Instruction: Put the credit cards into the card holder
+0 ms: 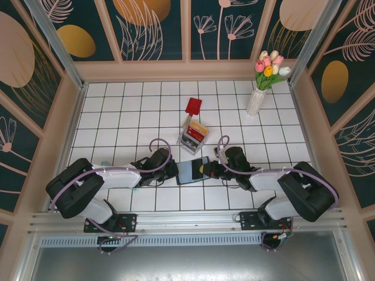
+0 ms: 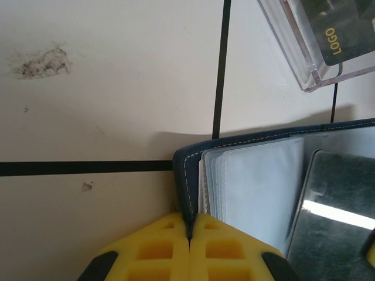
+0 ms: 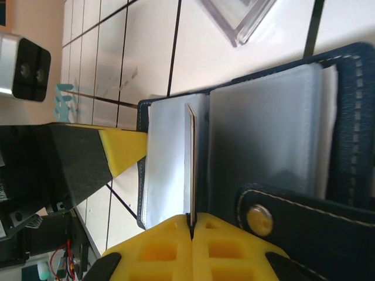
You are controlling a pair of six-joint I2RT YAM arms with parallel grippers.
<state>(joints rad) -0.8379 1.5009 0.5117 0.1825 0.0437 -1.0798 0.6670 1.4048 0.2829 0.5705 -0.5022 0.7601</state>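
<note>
Card holder [image 1: 190, 171] lies open, my left hand [image 2: 188, 231] clamped on its edge, my right hand [image 3: 191, 219] pinching one credit card [image 3: 191, 164] not yet slotted; more wait in the clear box [image 2: 293, 44].

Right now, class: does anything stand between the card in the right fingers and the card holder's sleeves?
Nothing visible does. The card, pinched by the right fingers, stands edge-on at the clear sleeves of the open card holder. The snap tab lies to one side, not across it. The left fingers pin the holder's edge.
</note>
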